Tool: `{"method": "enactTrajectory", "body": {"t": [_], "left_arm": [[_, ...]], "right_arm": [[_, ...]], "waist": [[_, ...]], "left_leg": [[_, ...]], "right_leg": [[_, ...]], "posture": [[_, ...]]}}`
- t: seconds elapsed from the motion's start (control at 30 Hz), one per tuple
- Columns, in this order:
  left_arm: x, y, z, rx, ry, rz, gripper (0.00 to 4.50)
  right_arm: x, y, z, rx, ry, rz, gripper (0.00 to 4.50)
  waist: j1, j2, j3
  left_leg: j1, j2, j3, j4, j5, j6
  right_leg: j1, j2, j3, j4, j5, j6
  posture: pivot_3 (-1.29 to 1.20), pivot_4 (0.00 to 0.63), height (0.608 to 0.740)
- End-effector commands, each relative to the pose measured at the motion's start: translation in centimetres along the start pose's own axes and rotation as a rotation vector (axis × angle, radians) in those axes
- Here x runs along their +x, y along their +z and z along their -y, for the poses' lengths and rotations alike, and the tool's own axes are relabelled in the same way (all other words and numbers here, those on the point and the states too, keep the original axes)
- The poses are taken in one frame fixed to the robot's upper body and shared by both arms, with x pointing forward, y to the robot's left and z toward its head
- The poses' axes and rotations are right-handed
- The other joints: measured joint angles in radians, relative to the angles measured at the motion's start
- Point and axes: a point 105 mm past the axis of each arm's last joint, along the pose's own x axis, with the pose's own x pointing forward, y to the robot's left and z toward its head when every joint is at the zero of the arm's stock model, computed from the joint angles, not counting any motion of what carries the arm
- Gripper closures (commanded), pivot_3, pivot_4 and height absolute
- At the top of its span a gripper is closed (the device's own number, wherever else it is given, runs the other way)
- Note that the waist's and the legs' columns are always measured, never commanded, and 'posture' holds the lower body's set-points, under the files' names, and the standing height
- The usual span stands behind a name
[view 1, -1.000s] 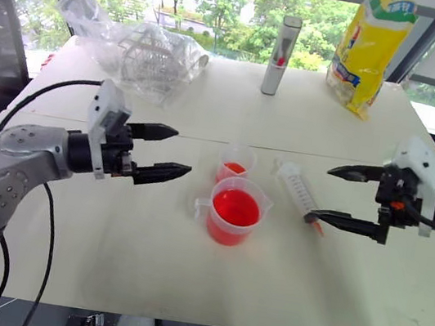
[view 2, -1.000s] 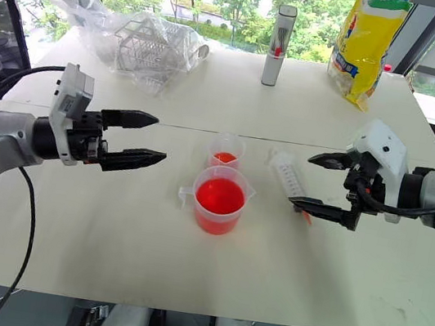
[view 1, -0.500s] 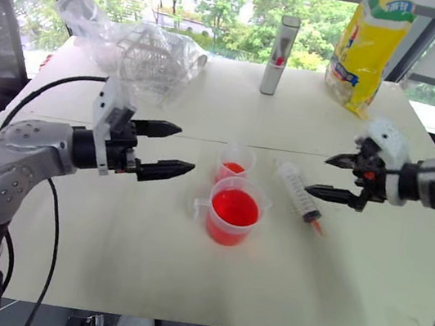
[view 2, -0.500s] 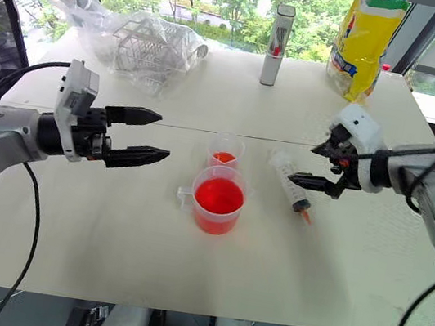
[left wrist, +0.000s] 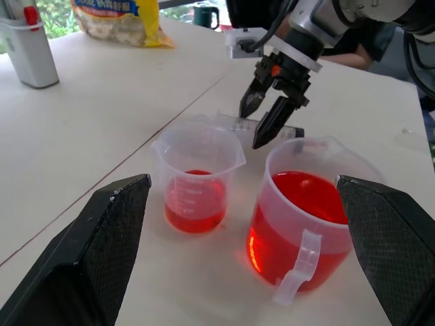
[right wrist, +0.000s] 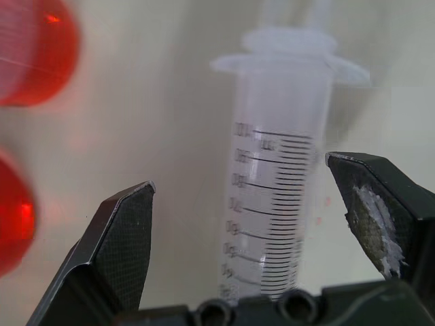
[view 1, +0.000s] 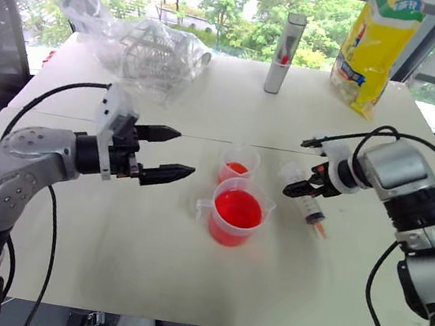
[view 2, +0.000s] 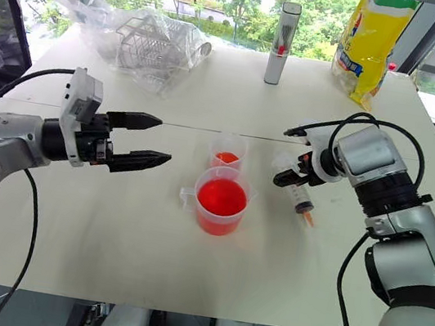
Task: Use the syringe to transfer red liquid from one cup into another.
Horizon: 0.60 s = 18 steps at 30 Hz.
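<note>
1. Right wrist view: syringe (right wrist: 282,204) lies on the table (view 1: 144,259) between the two black fingers (right wrist: 119,238) of the right gripper (view 1: 303,185); fingers spread wide, no contact visible with the barrel.
2. Head views: right gripper is angled down over the syringe, jaws open on either side of the barrel. Syringe lies flat just right of the handled cup (view 1: 236,213), orange tip toward the near table edge.
3. Landmark = handled cup, near table centre, upright, red liquid (view 1: 237,208) filling most of it, handle on its left side.
4. Small cup (view 1: 238,165) stands just behind the handled cup, very close to it; whether they touch I cannot tell. Shallow layer of red liquid at its bottom.
5. Left gripper (view 1: 167,155) hovers left of the handled cup, above the table, fingers spread apart and pointing toward the cups, holding nothing.
6. Grey tube (view 1: 285,41) with a red mark stands upright well behind the handled cup, near the far table edge.
7. Yellow bag (view 1: 375,43) stands behind and to the right of the handled cup, at the far edge.
8. Crumpled clear plastic bag (view 1: 136,47) with a wire rack inside lies behind and to the left of the handled cup.
</note>
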Motion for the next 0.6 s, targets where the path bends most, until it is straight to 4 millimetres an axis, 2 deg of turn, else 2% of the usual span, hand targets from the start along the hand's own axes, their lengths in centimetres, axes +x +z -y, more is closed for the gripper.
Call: {"method": "enactTrajectory", "body": {"t": [0.03, 0.17, 0.2, 0.27, 0.4, 0.43, 0.6], "left_arm": [[-0.4, 1.2, 0.4, 0.056, 0.010, 0.038, 0.00], [-0.5, 1.2, 0.4, 0.059, 0.019, 0.038, 0.00], [-0.5, 1.2, 0.4, 0.059, 0.021, 0.038, 0.00], [-0.5, 1.2, 0.4, 0.060, 0.021, 0.038, 0.00], [-0.6, 1.2, 0.3, 0.064, 0.025, 0.039, 0.00], [-0.6, 1.2, 0.2, 0.064, 0.027, 0.041, 0.00], [-1.0, 2.5, -1.0, 0.057, 0.062, 0.099, 0.00]], "right_arm": [[-0.2, 0.9, 1.0, -0.004, -0.055, 0.012, 0.09], [0.5, 1.2, 1.4, 0.008, -0.069, 0.006, 0.09], [0.6, 1.2, 1.4, 0.004, -0.069, 0.004, 0.32], [0.8, 1.3, 1.4, -0.002, -0.069, 0.000, 0.97], [1.0, 1.2, 1.3, -0.024, -0.070, -0.009, 2.98], [1.0, 1.2, 1.2, -0.027, -0.066, -0.012, 3.13], [-0.4, 1.7, 1.0, -0.078, -0.060, 0.034, 3.13]], "waist": [[-0.001, 0.000, 0.000], [-0.004, 0.000, 0.000], [-0.004, 0.000, 0.000], [-0.004, 0.000, 0.000], [-0.004, 0.000, 0.000], [-0.004, 0.000, 0.000], [-0.003, 0.000, 0.000]], "left_leg": [[0.000, 0.000, 0.000, 0.000, 0.000, 0.000], [0.001, -0.001, 0.000, 0.000, 0.000, 0.000], [0.001, -0.001, 0.000, 0.000, 0.000, 0.000], [0.001, -0.001, 0.000, 0.000, 0.000, 0.000], [0.001, -0.001, 0.000, 0.000, 0.000, 0.000], [0.001, -0.001, 0.000, 0.000, 0.000, 0.000], [0.001, -0.001, 0.000, 0.000, 0.000, 0.000]], "right_leg": [[0.000, 0.000, 0.000, 0.000, 0.000, 0.000], [0.000, 0.001, 0.000, 0.001, 0.000, 0.000], [0.000, 0.001, 0.000, 0.001, 0.000, 0.000], [0.000, 0.001, 0.000, 0.002, 0.000, 0.000], [0.000, 0.001, 0.000, 0.002, 0.000, 0.000], [0.000, 0.001, 0.000, 0.002, 0.000, 0.000], [0.000, 0.001, -0.001, 0.002, 0.000, 0.000]], "posture": [[0.00, 0.150, 0.740], [0.00, 0.150, 0.740], [0.00, 0.150, 0.740], [0.00, 0.150, 0.740], [0.00, 0.150, 0.740], [0.00, 0.150, 0.740], [0.00, 0.150, 0.740]]}}
